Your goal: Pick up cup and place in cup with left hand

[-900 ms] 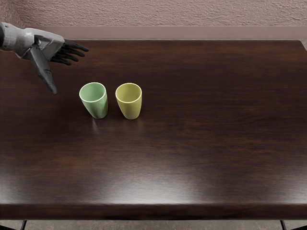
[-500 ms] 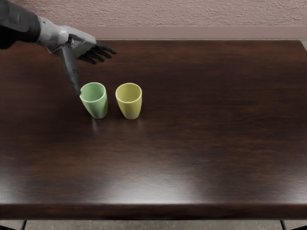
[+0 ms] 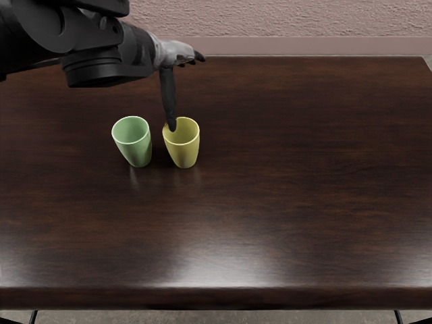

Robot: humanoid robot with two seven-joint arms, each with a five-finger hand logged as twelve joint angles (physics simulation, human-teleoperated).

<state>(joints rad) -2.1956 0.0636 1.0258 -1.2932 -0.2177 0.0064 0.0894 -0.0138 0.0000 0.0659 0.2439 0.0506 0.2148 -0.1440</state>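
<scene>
Both the green cup (image 3: 137,152) and the yellow cup (image 3: 184,154) stood mouth-up, suiting nesting; the left hand (image 3: 173,57), empty, was held wide, probably for straddling the yellow cup.

A dark brown wooden worktop (image 3: 290,196) fills most of the view, its fine grain running from side to side. Its surface is glossy, with pale patches of reflected light near the thick front edge. Behind it stands a rough, dusty-pink wall (image 3: 304,17) with a smooth band (image 3: 304,46) along its foot. Grey floor (image 3: 216,317) shows below, beside thin dark bars near both bottom corners.
</scene>
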